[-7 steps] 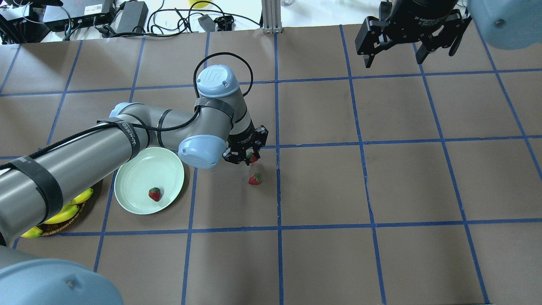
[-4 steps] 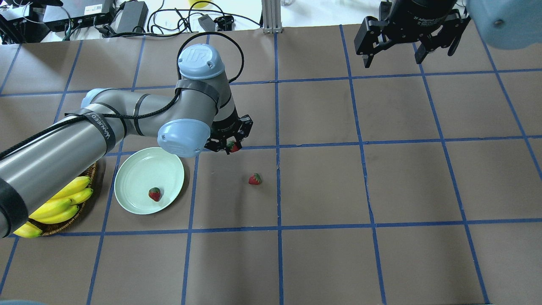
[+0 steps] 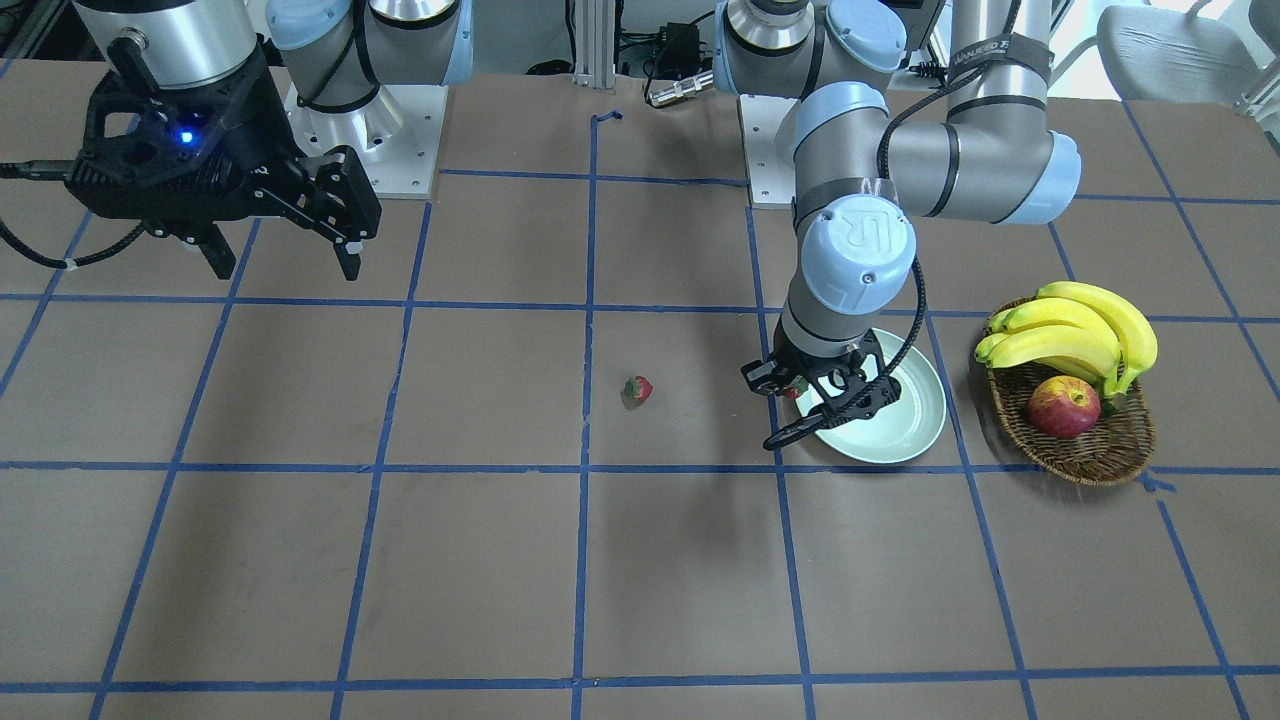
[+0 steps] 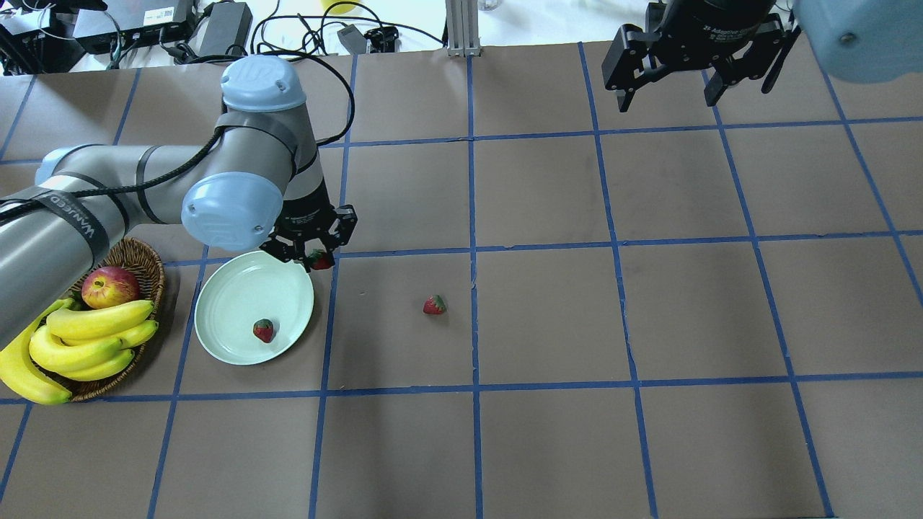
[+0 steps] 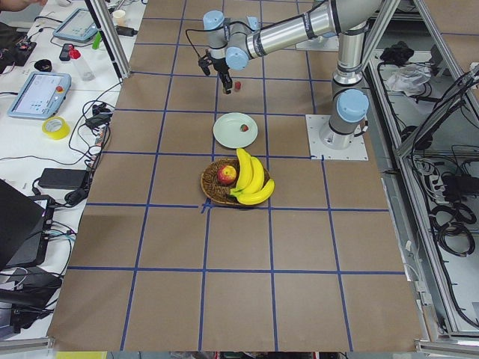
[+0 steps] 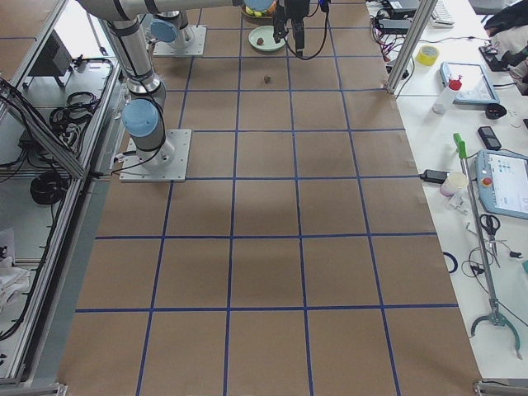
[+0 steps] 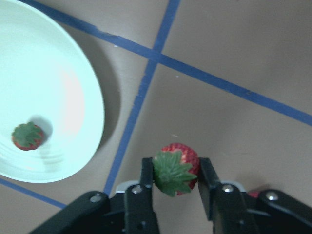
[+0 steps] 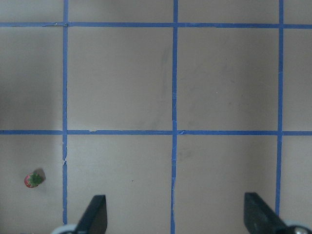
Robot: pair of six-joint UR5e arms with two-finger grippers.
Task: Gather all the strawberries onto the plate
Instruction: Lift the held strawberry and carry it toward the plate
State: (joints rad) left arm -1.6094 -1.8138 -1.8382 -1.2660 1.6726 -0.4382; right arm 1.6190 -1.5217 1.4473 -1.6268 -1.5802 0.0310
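My left gripper (image 4: 315, 261) is shut on a strawberry (image 4: 319, 259) and holds it above the table, just outside the far right rim of the mint-green plate (image 4: 238, 288). The left wrist view shows the berry (image 7: 176, 165) pinched between both fingers, cap facing the camera, with the plate (image 7: 58, 97) to its left. A second strawberry (image 4: 263, 330) lies in the plate. A third strawberry (image 4: 433, 305) lies on the table to the right of the plate. My right gripper (image 4: 696, 79) is open and empty, high over the far right of the table.
A wicker basket (image 4: 137, 259) with bananas (image 4: 94, 335) and an apple (image 4: 109, 286) stands left of the plate. Cables and boxes lie beyond the table's far edge. The brown table has a blue tape grid.
My left arm has swung left with the strawberry held, from near the loose berry to the plate's far right rim. The basket's apple has come into view. The right gripper has stayed put.
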